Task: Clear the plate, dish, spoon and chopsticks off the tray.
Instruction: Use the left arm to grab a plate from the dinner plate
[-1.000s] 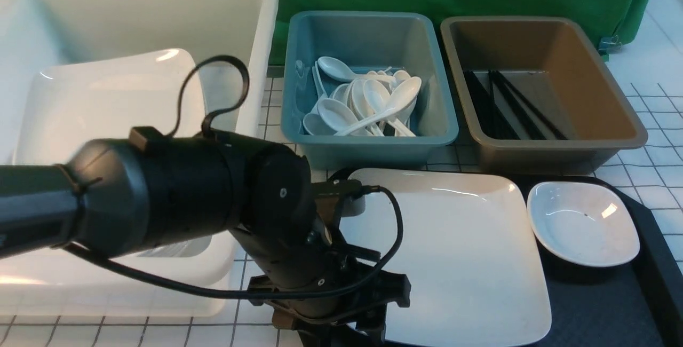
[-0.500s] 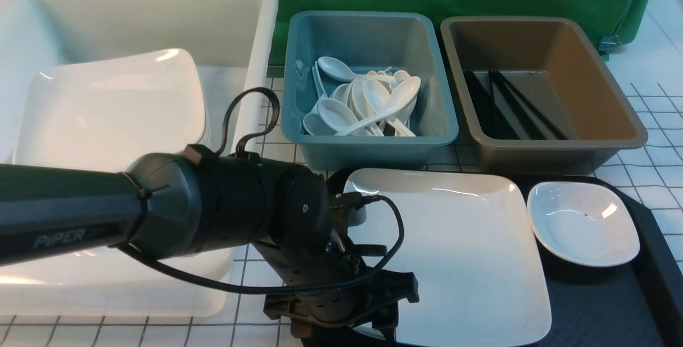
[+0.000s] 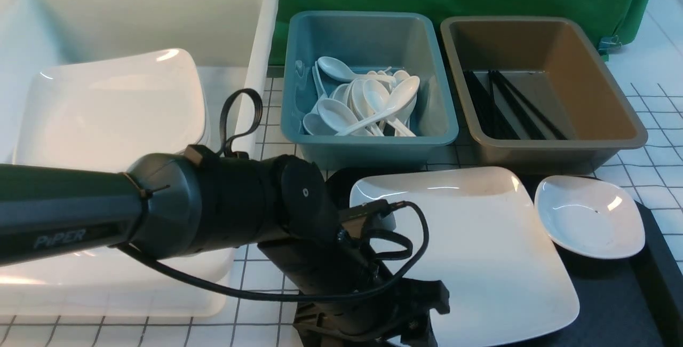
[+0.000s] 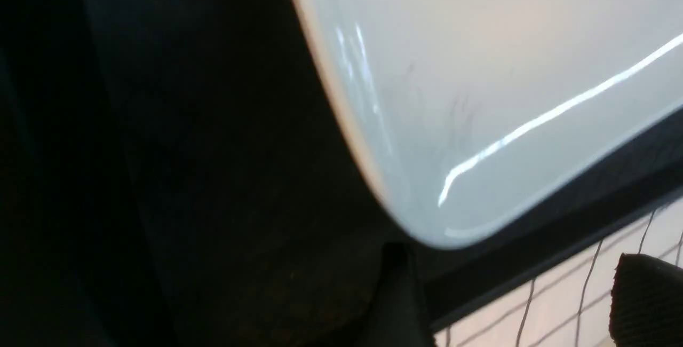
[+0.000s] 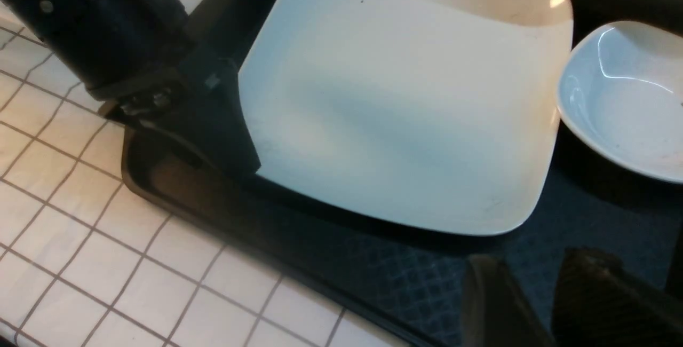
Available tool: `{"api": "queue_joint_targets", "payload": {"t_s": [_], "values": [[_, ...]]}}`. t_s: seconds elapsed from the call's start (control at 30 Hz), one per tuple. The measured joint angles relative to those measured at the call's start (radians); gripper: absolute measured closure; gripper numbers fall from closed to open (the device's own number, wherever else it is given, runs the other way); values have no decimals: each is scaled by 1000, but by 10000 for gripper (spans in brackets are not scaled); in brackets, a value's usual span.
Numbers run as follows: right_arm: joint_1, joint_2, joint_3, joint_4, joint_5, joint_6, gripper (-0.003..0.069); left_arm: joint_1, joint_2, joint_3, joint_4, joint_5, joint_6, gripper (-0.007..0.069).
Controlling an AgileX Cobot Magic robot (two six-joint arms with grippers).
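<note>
The large white plate (image 3: 469, 240) lies askew on the black tray (image 3: 603, 293); its right edge touches the small white dish (image 3: 589, 216). My left gripper (image 3: 419, 331) is open at the plate's near left corner. In the left wrist view the plate's corner (image 4: 480, 69) sits just beyond one finger, and its fingers (image 4: 645, 299) stand wide apart over the tray rim (image 4: 533, 261). My right gripper (image 5: 544, 299) hovers empty over the tray's near part (image 5: 373, 261), jaws slightly apart, short of the plate (image 5: 405, 101) and dish (image 5: 629, 101). No spoon or chopsticks show on the tray.
A big white tub (image 3: 256, 26) at the left holds stacked white plates (image 3: 112, 107). A blue bin (image 3: 368, 147) holds several white spoons. A brown bin (image 3: 555, 149) holds black chopsticks. Both bins stand just behind the tray.
My left gripper has moved right along the tray's near edge. The plate has slid right and turned, and the dish has shifted right and away.
</note>
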Motion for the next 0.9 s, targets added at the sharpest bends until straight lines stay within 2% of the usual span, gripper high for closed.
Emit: {"api": "queue_joint_targets", "payload": {"t_s": [0.17, 0.33, 0.5, 0.73, 0.9], "values": [[0, 0, 0, 0, 0, 0, 419, 0, 0, 0, 90, 36, -39, 141], [0, 0, 0, 0, 0, 0, 419, 0, 0, 0, 215, -34, -162, 141], [0, 0, 0, 0, 0, 0, 419, 0, 0, 0, 204, -138, -185, 141], [0, 0, 0, 0, 0, 0, 419, 0, 18, 0, 204, -159, -210, 141], [0, 0, 0, 2, -1, 0, 419, 0, 53, 0, 167, -233, -215, 141]]}}
